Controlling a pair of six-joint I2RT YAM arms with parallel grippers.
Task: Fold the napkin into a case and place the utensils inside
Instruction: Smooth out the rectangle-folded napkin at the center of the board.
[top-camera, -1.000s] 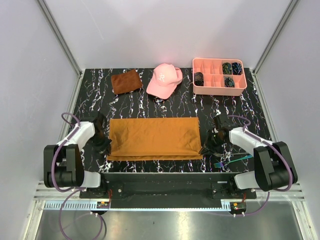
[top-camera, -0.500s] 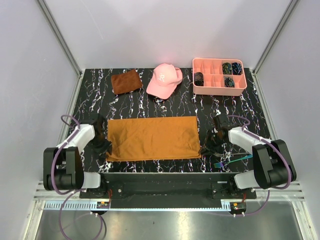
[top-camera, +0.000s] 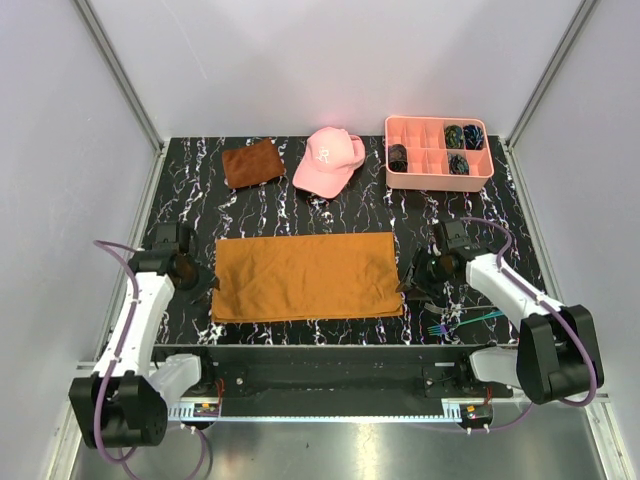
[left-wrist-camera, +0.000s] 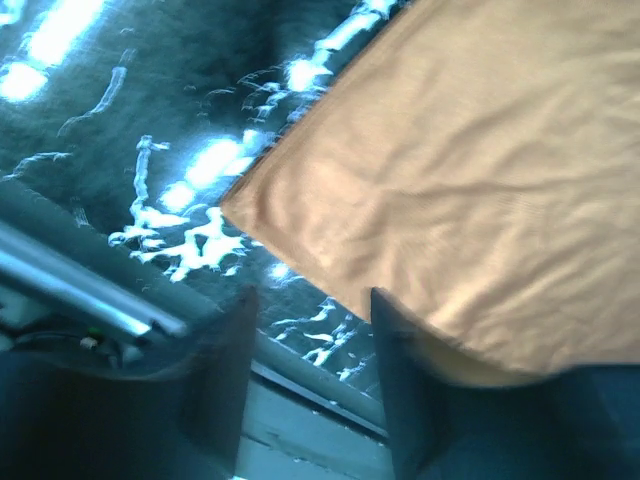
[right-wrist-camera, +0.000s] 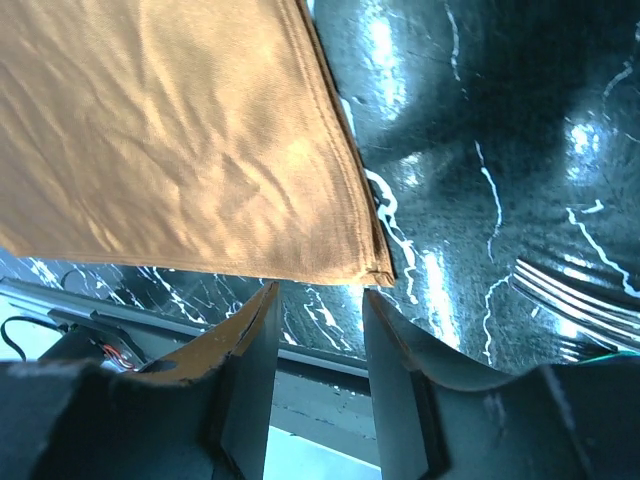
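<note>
top external: napkin (top-camera: 305, 277) lies folded flat, centred; left gripper (top-camera: 192, 274) and right gripper (top-camera: 414, 288) stand released at its near corners, empty; narrower folds and loading the utensils (top-camera: 455, 322) seem undone.

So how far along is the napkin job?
Early. Done: the napkin lies flat as a doubled rectangle, one fold in. In hand: nothing; left gripper and right gripper are open at its near corners. Left: the remaining folds, then loading the utensils, which lie on the table beside it.
</note>
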